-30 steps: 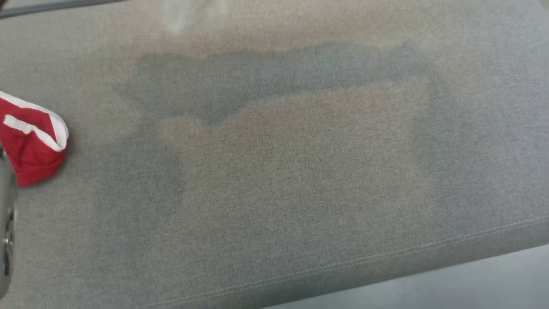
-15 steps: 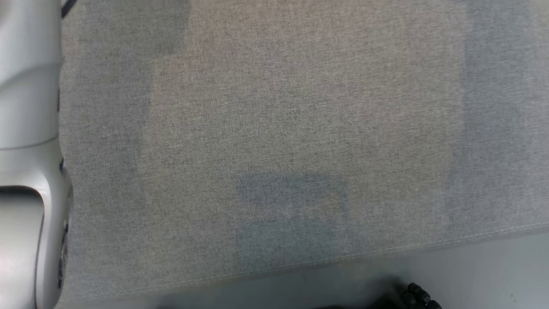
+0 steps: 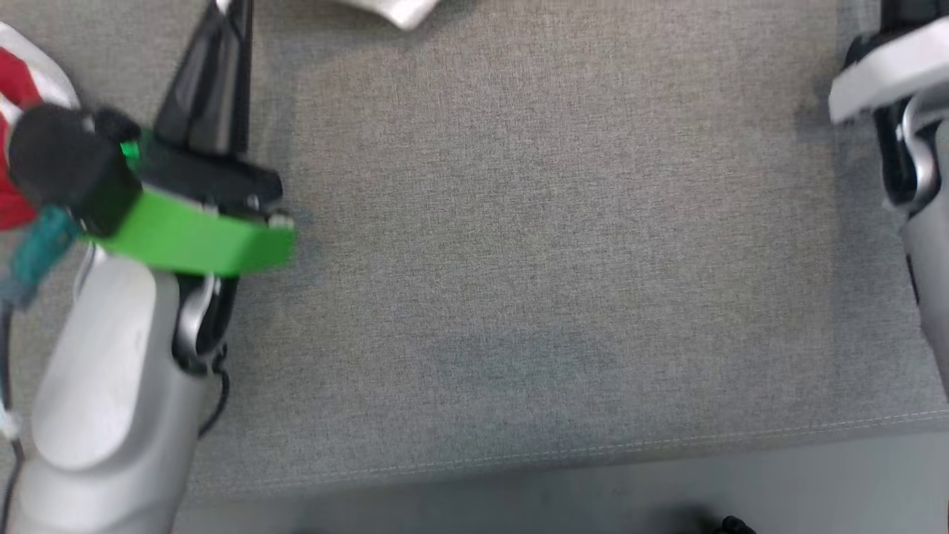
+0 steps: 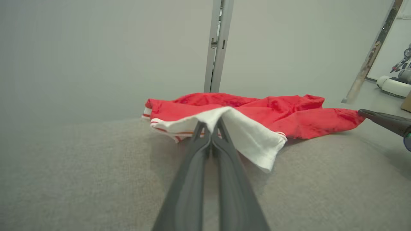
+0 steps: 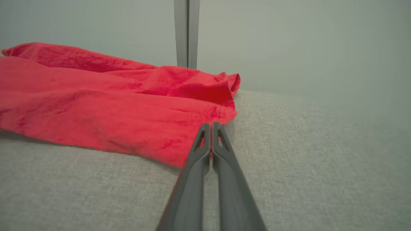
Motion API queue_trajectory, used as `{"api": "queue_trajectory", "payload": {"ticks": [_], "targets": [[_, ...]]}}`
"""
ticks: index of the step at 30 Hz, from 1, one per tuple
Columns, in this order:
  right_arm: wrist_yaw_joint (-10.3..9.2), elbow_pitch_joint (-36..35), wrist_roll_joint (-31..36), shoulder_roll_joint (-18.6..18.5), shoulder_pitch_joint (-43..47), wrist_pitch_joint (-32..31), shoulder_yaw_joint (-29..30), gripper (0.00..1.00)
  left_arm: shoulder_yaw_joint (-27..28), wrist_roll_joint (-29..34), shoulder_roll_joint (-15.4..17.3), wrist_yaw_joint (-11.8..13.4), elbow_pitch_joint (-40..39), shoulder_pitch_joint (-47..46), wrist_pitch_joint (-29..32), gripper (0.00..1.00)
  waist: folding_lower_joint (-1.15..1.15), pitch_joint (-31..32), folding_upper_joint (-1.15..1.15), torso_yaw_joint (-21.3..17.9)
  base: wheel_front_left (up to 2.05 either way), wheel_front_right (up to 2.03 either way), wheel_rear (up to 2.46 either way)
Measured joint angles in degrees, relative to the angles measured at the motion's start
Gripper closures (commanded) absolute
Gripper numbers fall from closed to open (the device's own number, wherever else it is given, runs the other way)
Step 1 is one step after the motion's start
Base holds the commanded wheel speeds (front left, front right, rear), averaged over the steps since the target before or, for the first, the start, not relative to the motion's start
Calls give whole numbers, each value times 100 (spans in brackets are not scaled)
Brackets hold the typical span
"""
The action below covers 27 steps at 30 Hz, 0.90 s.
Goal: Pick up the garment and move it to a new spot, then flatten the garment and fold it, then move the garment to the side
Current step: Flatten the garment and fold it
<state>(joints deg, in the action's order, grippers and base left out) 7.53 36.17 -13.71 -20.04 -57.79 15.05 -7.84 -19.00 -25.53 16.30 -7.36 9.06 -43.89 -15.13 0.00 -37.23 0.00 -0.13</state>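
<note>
I'm pinching the red shirt's (image 4: 273, 110) white sleeve (image 4: 253, 138) mid-frame in the closed left gripper (image 4: 210, 125). The right gripper (image 5: 211, 126), closed, is touching the hem (image 5: 224, 113), likely for spreading.

Probably a lab, bare partitions (image 4: 128, 48), distant robot (image 4: 399, 72)

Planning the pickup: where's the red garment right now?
The red garment lies on the grey cushion, just beyond the left gripper in its wrist view, ahead-left of the right gripper in its own.
</note>
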Motion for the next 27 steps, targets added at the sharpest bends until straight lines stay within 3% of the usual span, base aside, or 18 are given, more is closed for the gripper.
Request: {"api": "queue_trajectory", "payload": {"ticks": [2, 9, 15, 27], "targets": [[0, -256, -294, -57, 809, 1, -52, 100, 124, 56, -25, 82, -526, 1084, 0, 100, -1, 267, 0, 6, 0, 0, 0], [0, -820, -588, -80, 2318, 1, 170, 100, 259, 447, -189, 332, -1358, 3007, 1, 100, -1, 1039, 0, -70, 0, 0, 0], [0, -1199, -566, -151, 3412, 1, 503, 100, 334, 566, -342, 390, -1600, 4084, 1, 100, -1, 1694, 0, -100, 0, 0, 0], [1, -1789, -397, -270, 5210, 1, 1003, 100, 197, 672, -198, 433, -1858, 5581, 93, 100, -1, 2724, 0, -60, 0, 0, 0]]}}
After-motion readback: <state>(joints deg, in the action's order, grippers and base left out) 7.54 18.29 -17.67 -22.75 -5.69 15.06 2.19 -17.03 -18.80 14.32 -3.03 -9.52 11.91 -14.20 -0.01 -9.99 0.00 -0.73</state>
